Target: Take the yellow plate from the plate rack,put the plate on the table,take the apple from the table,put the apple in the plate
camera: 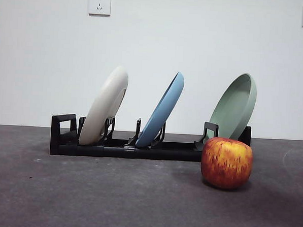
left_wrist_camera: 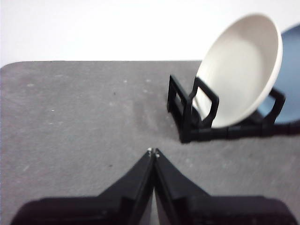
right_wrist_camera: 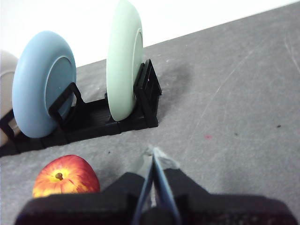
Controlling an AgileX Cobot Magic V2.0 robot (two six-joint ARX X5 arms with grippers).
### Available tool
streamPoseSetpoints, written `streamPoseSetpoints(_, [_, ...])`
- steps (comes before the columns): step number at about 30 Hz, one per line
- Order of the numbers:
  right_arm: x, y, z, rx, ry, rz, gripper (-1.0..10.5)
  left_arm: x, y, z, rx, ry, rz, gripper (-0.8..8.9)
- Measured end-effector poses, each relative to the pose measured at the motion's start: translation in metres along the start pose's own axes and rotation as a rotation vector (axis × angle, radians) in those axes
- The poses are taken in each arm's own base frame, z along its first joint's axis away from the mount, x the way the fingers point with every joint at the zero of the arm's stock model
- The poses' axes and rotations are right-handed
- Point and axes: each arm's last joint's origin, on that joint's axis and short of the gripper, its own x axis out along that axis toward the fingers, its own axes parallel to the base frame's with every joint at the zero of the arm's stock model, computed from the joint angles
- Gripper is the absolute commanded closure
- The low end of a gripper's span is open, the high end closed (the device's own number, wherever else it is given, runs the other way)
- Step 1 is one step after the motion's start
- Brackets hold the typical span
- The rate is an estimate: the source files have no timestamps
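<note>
Yellow plate stands tilted in end slot of rack, beside squared loop; apple on table before green plate.

Plate likely rigid, smooth, breakable: grip upper rim.

Left gripper, right gripper: jaws together, empty.

Front view shows neither gripper.

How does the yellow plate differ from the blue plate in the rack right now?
The yellow plate is matte cream; the blue plate is pale blue. The yellow plate sits in the plate rack at the end with the squared loop, while the blue plate takes the middle slot. The yellow plate looks thicker edge-on in the front view. Both lean the same way, untouched.
</note>
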Motion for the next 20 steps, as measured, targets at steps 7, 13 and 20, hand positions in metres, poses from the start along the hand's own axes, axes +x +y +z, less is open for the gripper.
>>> streamPoseSetpoints(7, [-0.006,0.008,0.028,0.03,-0.016,0.005,9.6,-0.002,-0.001,0.007,-0.161,0.0,-0.003,8.2])
streamPoseSetpoints(13, [-0.003,0.019,0.065,0.037,0.008,-0.002,9.6,-0.005,-0.004,0.04,-0.202,-0.01,-0.036,8.2])
streamPoseSetpoints(20, [0.017,0.031,0.108,0.043,0.096,-0.005,9.6,0.01,-0.008,0.082,-0.21,0.063,-0.074,8.2])
